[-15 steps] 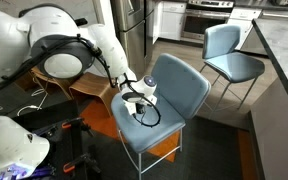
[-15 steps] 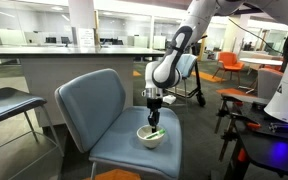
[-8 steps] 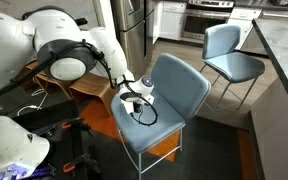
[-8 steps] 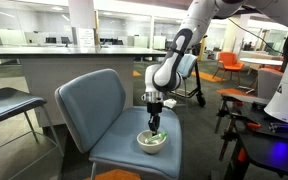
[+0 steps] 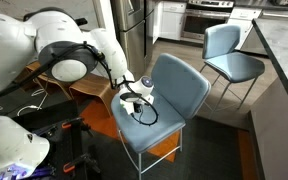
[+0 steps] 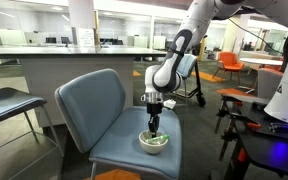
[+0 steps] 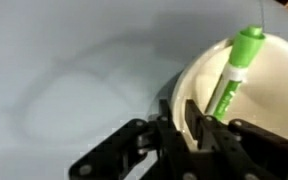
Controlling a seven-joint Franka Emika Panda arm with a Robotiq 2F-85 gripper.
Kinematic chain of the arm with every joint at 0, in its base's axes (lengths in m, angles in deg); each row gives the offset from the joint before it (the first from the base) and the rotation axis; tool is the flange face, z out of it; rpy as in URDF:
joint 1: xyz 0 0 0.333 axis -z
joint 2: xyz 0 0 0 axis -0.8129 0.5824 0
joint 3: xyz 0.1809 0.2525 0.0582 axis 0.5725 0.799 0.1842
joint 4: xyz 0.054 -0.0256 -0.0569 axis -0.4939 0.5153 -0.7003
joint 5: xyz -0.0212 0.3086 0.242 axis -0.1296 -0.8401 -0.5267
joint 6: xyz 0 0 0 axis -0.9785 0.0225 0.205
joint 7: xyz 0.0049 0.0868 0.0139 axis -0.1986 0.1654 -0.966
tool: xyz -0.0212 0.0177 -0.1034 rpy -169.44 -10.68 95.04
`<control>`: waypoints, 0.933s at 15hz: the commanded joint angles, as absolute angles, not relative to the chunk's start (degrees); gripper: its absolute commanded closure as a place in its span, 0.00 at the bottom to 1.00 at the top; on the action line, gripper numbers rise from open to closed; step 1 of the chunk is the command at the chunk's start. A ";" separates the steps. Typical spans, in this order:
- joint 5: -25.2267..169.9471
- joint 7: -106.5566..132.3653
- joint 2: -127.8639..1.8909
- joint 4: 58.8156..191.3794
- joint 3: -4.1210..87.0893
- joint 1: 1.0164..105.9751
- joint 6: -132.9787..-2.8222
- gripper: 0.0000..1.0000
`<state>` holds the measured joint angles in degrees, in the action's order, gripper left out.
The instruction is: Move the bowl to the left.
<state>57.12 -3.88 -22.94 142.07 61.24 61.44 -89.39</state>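
Gripper [image 7: 180, 110]: fingers widening at the rim of the bowl [image 7: 274, 100] — one finger inside the wall, one outside. A green marker [image 7: 232, 75] leans inside the bowl. The bowl sits on the seat of the blue chair [image 6: 104, 135] — arm upright above it.

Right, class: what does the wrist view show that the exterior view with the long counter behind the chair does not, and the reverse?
Only the wrist view: a close look at the green-capped white marker lying inside the small cream-white round bowl, and the black gripper opening at its rim, one finger inside.
Only the exterior view: the blue-grey padded chair with its whole backrest, the white robot arm and the long counter.
Both: the bowl, the gripper and the blue-grey seat.
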 commanded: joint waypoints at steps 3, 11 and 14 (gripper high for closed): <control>57.84 -7.08 -23.24 142.52 62.76 62.93 -91.44 0.29; 61.30 -6.02 -29.79 146.16 60.68 61.05 -88.88 0.00; 62.44 -4.78 -34.62 148.93 59.54 59.45 -86.69 0.00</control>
